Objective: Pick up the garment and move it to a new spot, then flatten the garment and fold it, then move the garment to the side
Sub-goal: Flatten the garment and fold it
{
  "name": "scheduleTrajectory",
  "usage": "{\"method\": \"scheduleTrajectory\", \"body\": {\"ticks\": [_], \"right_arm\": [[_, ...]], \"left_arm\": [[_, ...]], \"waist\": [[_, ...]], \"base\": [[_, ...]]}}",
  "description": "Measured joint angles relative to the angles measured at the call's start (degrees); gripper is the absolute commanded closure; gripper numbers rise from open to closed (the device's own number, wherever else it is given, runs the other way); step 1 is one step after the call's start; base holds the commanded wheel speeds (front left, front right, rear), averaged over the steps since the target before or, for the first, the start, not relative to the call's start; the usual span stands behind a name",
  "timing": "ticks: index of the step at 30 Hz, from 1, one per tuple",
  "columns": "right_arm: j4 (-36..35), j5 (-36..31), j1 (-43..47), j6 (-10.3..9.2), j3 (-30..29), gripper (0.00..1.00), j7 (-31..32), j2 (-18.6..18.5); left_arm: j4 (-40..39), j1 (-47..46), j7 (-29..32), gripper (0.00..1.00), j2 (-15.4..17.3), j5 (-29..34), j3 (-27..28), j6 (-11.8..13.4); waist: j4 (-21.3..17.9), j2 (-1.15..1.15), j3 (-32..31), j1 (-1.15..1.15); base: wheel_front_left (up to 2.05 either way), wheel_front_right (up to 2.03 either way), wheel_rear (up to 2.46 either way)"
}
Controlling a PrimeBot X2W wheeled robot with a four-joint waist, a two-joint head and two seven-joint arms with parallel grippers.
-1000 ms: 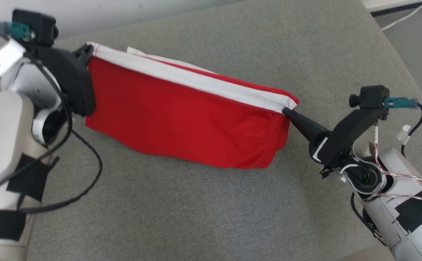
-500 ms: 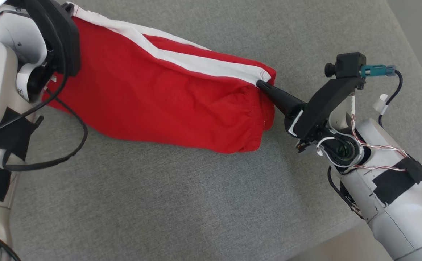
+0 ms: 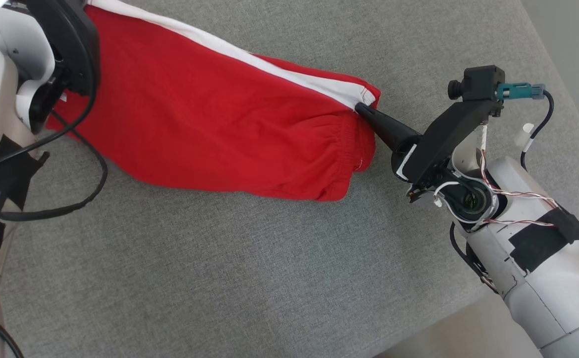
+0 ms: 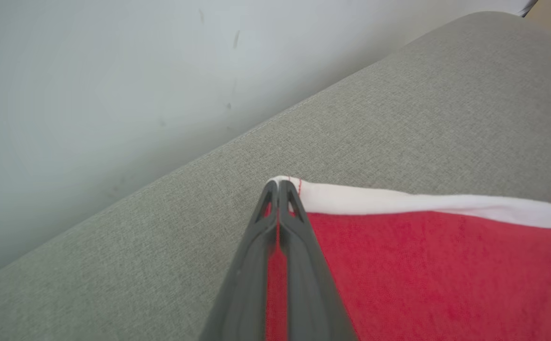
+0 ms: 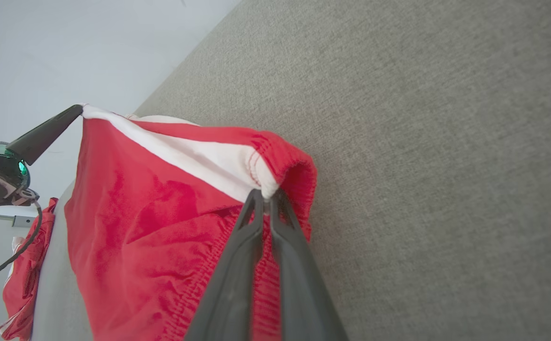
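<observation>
The garment (image 3: 210,124), a pair of red shorts with a white side stripe (image 3: 334,90), is held taut between the two arms above a grey upholstered surface (image 3: 220,278). The stripe forms the upper edge of the span, and the red cloth hangs below it.

The left gripper (image 4: 279,188) has its jaws pressed together on the corner where the white stripe ends. A sliver of red cloth shows between the two fingers (image 4: 304,246) in the left wrist view.

The right gripper (image 3: 361,108) has its jaws clamped on the opposite corner. It pinches the white stripe just beside the gathered elastic waistband (image 3: 341,149). In the right wrist view the waistband curls over the fingertips.

In the head view the shorts cross the upper left half of the surface. They slope from the left arm at the top left down to the right arm at mid-right. The lower edge sags toward the cushion fabric and casts a shadow on it. I cannot tell whether it touches.

A pale wall (image 4: 91,85) borders the far side of the surface. In the right wrist view a second bundle of red and white cloth (image 5: 22,274) lies beyond the edge of the surface. I cannot tell what it rests on.
</observation>
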Motion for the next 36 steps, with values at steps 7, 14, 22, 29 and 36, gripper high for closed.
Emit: {"method": "scheduleTrajectory", "body": {"ticks": [7, 14, 22, 29, 36], "right_arm": [[1.9, 0.1, 0.0, 0.15, -0.4, 0.00, -1.8, 0.8], [1.8, 0.0, 0.3, 0.16, 0.2, 0.00, -2.7, -0.6], [-2.7, -0.1, 6.0, 0.16, 0.9, 0.00, -5.3, -4.0], [-6.2, -1.2, 10.0, 0.16, 1.7, 0.00, -7.6, -5.2], [-7.1, -2.3, 12.9, 0.16, 2.1, 0.00, -9.2, -6.3]], "left_arm": [[4.1, -0.8, -4.3, 0.00, -0.3, -0.9, -1.2, 0.0], [6.4, 0.1, -9.6, 0.00, 0.0, -4.0, -0.9, 0.0], [5.8, 6.7, -15.4, 0.00, -0.4, -7.1, -1.9, 0.0], [3.7, 13.5, -19.0, 0.00, 0.3, -10.5, -1.9, 0.0], [1.3, 18.5, -21.7, 0.00, 0.1, -11.4, -2.4, 0.0]], "waist": [[0.2, 0.00, -0.7, 0.00], [0.5, 0.00, -3.0, -0.01], [1.6, 0.00, -6.3, -0.01], [3.5, -0.01, -8.4, -0.01], [4.8, 0.00, -9.2, -0.01]], "base": [[0.00, 0.00, 0.00], [0.00, 0.00, 0.00], [0.00, 0.00, 0.00], [0.00, 0.00, 0.00], [0.00, 0.00, 0.00]]}}
